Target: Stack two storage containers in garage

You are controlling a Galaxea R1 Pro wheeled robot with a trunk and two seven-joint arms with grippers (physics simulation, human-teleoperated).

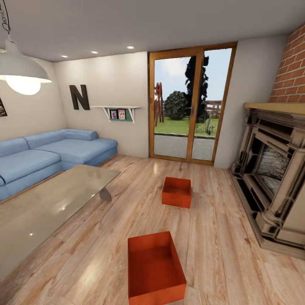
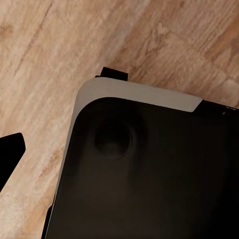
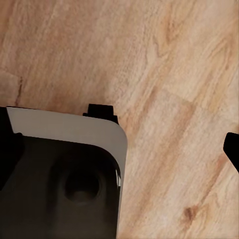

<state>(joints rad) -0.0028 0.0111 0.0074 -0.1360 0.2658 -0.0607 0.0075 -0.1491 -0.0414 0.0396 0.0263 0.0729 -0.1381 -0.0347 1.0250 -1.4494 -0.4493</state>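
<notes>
Two storage containers stand on the living room's light wood floor [image 1: 106,241] in the head view. The nearer container [image 1: 156,267] is straight ahead and close, open side up and empty. The farther container [image 1: 176,191] sits beyond it, toward the glass doors [image 1: 188,110], and is empty too. My left gripper [image 2: 119,159] hangs over my own dark base [image 2: 149,174], one black fingertip [image 2: 11,154] showing far to the side. My right gripper [image 3: 119,149] also points down at my base [image 3: 59,184] and the planks, a fingertip [image 3: 233,149] at the frame's edge. Both hold nothing.
A blue sofa [image 1: 51,152] lines the left wall with a low glass table [image 1: 51,203] in front of it. A dark fireplace [image 1: 275,178] under brick juts out on the right. A pendant lamp [image 1: 21,72] hangs upper left.
</notes>
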